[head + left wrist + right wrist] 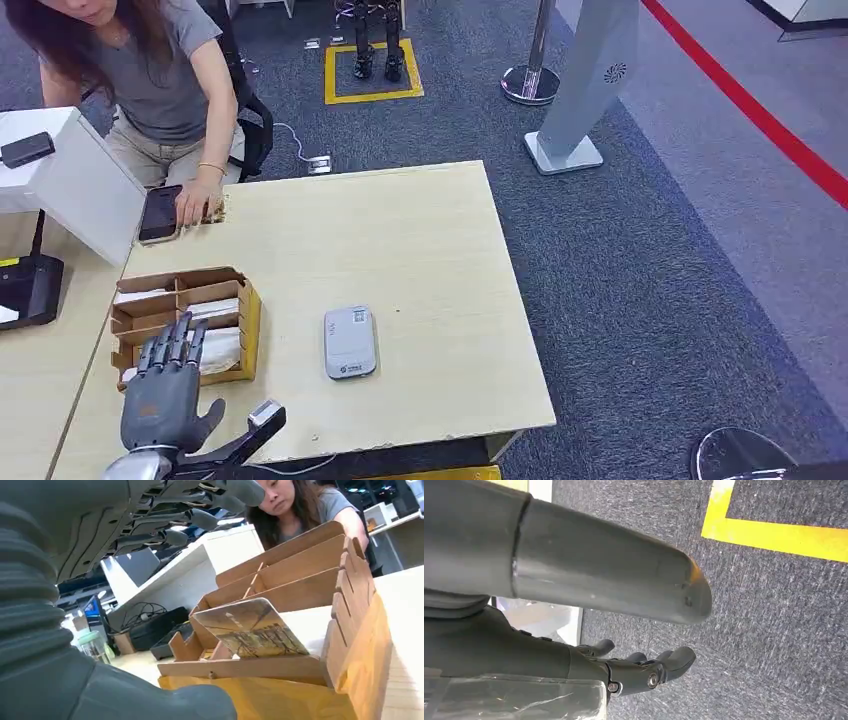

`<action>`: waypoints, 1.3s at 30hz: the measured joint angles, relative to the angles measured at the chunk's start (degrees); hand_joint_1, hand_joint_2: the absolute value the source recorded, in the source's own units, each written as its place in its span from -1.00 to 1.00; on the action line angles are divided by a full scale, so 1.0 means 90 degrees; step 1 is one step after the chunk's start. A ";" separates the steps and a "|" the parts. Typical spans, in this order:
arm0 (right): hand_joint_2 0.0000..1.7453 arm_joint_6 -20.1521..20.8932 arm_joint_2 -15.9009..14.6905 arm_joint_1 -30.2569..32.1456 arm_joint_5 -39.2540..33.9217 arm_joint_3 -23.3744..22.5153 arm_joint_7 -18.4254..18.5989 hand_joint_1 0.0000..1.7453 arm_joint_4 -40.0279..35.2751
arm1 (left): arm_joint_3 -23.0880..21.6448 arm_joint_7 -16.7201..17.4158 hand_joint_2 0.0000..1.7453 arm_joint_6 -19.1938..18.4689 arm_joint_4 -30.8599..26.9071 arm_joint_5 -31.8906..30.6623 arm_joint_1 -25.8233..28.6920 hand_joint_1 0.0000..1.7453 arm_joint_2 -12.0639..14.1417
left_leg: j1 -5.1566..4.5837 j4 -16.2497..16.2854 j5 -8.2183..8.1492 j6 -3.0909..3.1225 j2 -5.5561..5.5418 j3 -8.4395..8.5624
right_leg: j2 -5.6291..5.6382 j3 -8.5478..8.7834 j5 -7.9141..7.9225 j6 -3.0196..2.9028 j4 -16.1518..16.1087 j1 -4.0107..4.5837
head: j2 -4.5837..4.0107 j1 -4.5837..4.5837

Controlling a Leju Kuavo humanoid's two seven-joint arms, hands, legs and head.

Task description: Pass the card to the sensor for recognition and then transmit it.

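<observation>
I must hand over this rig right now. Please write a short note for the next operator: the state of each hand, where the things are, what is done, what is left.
Left hand: open, fingers spread, above the near end of the cardboard card box, holding nothing.
Right hand: hangs beside the body above the carpet, fingers slightly bent, holding nothing.
Cards: in the box, one leaning up at the near end.
Sensor: grey, flat on the table, right of the box.
A person's hand rests on a phone at the far corner.
Done: nothing yet. Left: pick a card, present it to the sensor, pass it on.
</observation>
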 joint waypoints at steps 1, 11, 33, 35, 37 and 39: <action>-1.00 0.0000 0.0000 0.0000 0.0000 0.0000 0.0000 -1.00 0.0000 | 0.0000 -0.0005 1.00 -0.0022 0.0005 -0.0002 -0.0005 -0.94 0.0002 | 0.0000 0.0000 0.0000 0.0000 0.0000 0.0000 | 0.0000 0.0000 0.0000 0.0000 0.0000 0.0000 | 0.0000 0.0000; -1.00 0.0007 0.0000 -0.0002 0.0056 0.0000 0.0000 -1.00 0.0000 | 0.0000 -0.0019 1.00 -0.0158 0.0153 -0.0002 -0.0035 -0.90 0.0005 | 0.0000 0.0000 0.0000 0.0000 0.0000 0.0000 | 0.0000 0.0000 0.0000 0.0000 0.0000 0.0000 | 0.0000 0.0000; -1.00 0.0010 0.0000 -0.0002 0.0073 0.0000 0.0051 -1.00 0.0000 | 0.0000 -0.0022 1.00 -0.0263 0.0326 -0.0002 -0.0055 -0.84 0.0007 | 0.0000 0.0000 0.0000 0.0000 0.0000 0.0000 | 0.0000 0.0000 0.0000 0.0000 0.0000 0.0000 | 0.0000 0.0000; -1.00 0.0010 0.0000 -0.0002 0.0073 0.0000 0.0058 -1.00 0.0000 | 0.0000 -0.0019 1.00 -0.0270 0.0326 -0.0002 -0.0055 -0.84 0.0007 | 0.0000 0.0000 0.0000 0.0000 0.0000 0.0000 | 0.0000 0.0000 0.0000 0.0000 0.0000 0.0000 | 0.0000 0.0000; -1.00 0.0010 0.0000 -0.0002 0.0073 -0.0002 0.0058 -1.00 0.0000 | 0.0000 -0.0020 1.00 -0.0272 0.0326 -0.0002 -0.0055 -0.82 0.0007 | 0.0000 0.0000 0.0000 0.0000 0.0000 0.0000 | 0.0000 0.0000 0.0000 0.0000 0.0000 0.0000 | 0.0000 0.0002; -1.00 0.0010 0.0000 -0.0002 0.0073 -0.0002 0.0058 -1.00 0.0000 | 0.0000 -0.0022 1.00 -0.0275 0.0326 -0.0002 -0.0055 -0.80 0.0007 | 0.0000 0.0000 0.0000 0.0000 0.0000 0.0000 | 0.0000 0.0000 0.0000 0.0000 0.0000 0.0000 | 0.0000 0.0002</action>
